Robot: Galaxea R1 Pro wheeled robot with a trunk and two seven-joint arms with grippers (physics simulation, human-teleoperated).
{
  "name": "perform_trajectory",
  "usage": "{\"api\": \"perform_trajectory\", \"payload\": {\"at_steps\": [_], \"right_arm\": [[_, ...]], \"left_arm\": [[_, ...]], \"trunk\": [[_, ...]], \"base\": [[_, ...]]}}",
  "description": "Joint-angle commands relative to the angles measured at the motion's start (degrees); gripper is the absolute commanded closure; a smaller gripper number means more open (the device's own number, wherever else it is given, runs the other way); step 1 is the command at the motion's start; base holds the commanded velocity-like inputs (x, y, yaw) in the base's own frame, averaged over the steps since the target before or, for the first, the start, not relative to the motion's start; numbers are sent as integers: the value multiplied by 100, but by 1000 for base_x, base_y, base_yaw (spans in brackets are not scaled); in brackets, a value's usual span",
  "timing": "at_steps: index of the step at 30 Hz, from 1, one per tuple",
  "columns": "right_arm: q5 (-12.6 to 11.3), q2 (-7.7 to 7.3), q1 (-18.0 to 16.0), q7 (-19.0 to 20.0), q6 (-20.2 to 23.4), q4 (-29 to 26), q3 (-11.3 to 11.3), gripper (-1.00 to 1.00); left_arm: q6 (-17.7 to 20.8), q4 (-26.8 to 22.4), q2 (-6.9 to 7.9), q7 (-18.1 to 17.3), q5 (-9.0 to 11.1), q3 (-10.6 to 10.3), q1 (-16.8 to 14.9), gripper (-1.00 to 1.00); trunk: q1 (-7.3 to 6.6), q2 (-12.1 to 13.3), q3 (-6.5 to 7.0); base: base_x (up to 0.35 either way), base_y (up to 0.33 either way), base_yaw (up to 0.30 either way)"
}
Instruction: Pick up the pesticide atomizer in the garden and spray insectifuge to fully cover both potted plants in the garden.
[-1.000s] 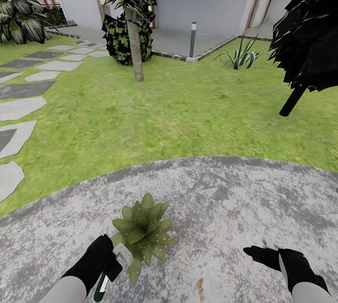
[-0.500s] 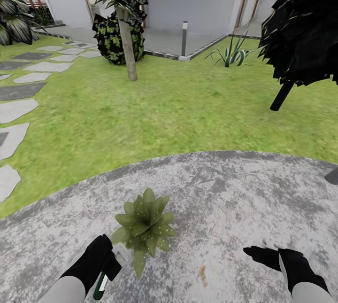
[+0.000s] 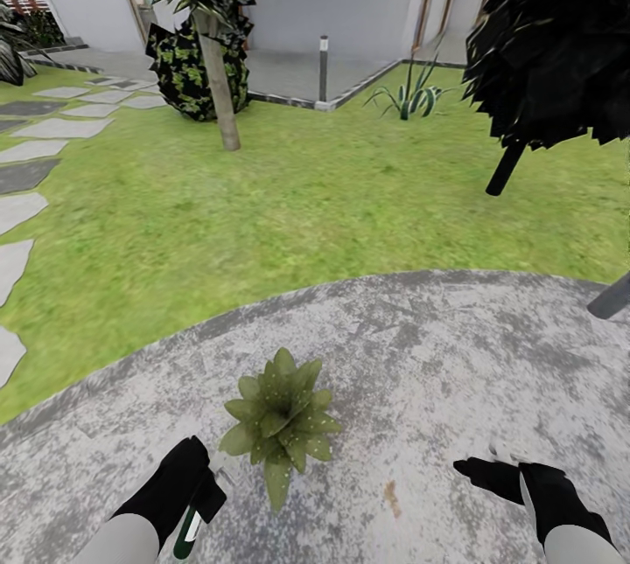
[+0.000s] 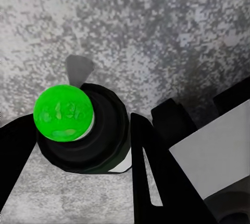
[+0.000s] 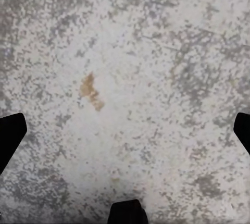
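Observation:
One potted plant (image 3: 280,420), a low rosette of pointed green leaves that hide its pot, stands on the round grey patio (image 3: 437,354) just ahead of me. My left gripper (image 3: 199,494) hangs low, left of the plant and close to its leaves. It is shut on the pesticide atomizer (image 3: 187,534), of which a white and green strip shows below the black fingers. In the left wrist view the atomizer (image 4: 83,135) appears as a dark round body with a bright green cap between the fingers (image 4: 156,172). My right gripper (image 3: 490,470) (image 5: 125,130) is open over bare paving.
Lawn (image 3: 306,205) lies beyond the patio, with stepping stones (image 3: 17,214) at the left. A palm trunk (image 3: 219,92), a dark bush (image 3: 185,66), a bollard (image 3: 323,70), a spiky plant (image 3: 407,96) and a black-leaved tree (image 3: 560,39) stand ahead. A brown stain (image 5: 91,91) marks the paving.
The whole view has swung, so trees and stones slide left in the picture. The plant now sits a little farther right of my left gripper. Both arms keep their pose.

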Motion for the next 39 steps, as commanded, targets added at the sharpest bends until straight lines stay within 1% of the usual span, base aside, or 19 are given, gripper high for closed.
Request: {"api": "perform_trajectory", "payload": {"at_steps": [1,8,12,16,19,22,30,39], "right_arm": [[60,5,-7,54,13,-11,-38,-100],[60,0,-7,54,13,-12,-38,-100],[60,1,-7,54,13,-12,-38,-100],[60,-4,-7,54,13,-12,-42,-100],[60,-4,-7,54,13,-12,-45,-100],[60,-4,-7,54,13,-12,-46,-100],[60,-4,-7,54,13,-12,-44,-100],[60,-4,-7,54,13,-12,-46,-100]], "left_arm": [[8,-9,-7,-54,-56,36,-2,100],[8,-35,1,-54,-56,36,-2,100],[8,-36,1,-54,-56,36,-2,100],[8,-36,1,-54,-56,36,-3,100],[8,-36,69,-54,-56,36,-2,100],[8,-36,92,-54,-56,36,-2,100],[8,-36,106,-54,-56,36,-2,100],[8,-36,115,-54,-56,39,-2,100]], "trunk": [[0,-2,-5],[0,-2,-5],[0,-2,-5],[0,-2,-5],[0,-2,-5],[0,-2,-5],[0,-2,-5],[0,-2,-5]], "base": [[14,37,-56],[2,5,-52],[128,161,-124],[36,299,-286],[4,313,-298],[1,315,-278],[0,315,-35],[0,315,-270]]}}
